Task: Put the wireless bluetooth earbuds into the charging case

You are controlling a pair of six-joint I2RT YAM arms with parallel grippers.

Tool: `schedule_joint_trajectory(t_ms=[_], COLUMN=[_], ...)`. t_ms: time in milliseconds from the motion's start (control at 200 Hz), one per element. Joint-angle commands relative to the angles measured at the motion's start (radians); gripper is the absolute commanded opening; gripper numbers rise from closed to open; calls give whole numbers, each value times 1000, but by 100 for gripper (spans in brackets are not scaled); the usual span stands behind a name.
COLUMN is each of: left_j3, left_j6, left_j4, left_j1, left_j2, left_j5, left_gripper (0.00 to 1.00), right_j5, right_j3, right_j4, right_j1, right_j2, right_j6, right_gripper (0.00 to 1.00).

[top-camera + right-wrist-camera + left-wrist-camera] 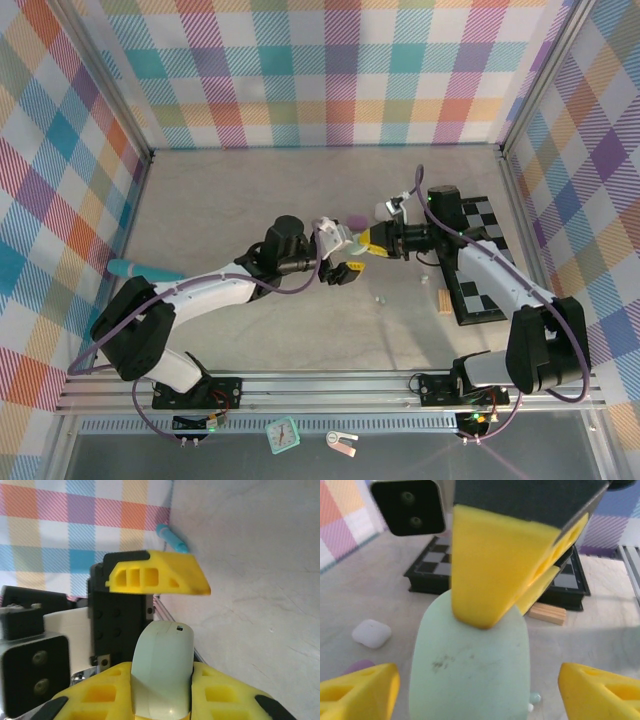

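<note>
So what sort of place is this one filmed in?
Probably a robot data-collection cell: a tabletop boxed in by plaid fabric walls on aluminium framing, with two arms bolted to its front rail.

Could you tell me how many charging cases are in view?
3: pale green case held in the right gripper, white case on the table, purple case near it, partly hidden; others may be hidden.

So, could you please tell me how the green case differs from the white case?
The green case is pale green and clamped in the right gripper; the white case is white and lies free on the table. Both are smooth, rounded pebbles.
</note>
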Motion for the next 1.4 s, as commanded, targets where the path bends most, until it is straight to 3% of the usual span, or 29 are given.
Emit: schedule_joint_trajectory(t_ms=[0,175,355,590,770,1065,1220,1395], left_j3=[-78,-189,-171,-145,-126,-97,-87,-84], left_j6=[-132,-282,-246,-226,-245,-232,-230,-227], left_j4=[377,862,848,848,848,848,847,847], left_j1=[31,71,76,79,86,91,97,100], left_j2=[-23,73,77,94,116,142,153,160], left_j5=[16,-7,46,117,155,178,204,212], left_gripper=[91,90,82,72,60,61,51,52], right_j5=[-81,-109,-81,-20,-18,-24,-20,-11], right_j3=[-58,-97,-146,-170,-163,-142,-135,-129], right_j4=[358,586,971,1218,1249,1197,1196,1198], right_j1=[-15,-16,-16,3,12,33,38,44], right_j2=[-14,-2,38,113,129,112,105,104], right_j6=[247,426,697,906,939,919,922,930], right_gripper=[10,6,0,0,0,0,0,0])
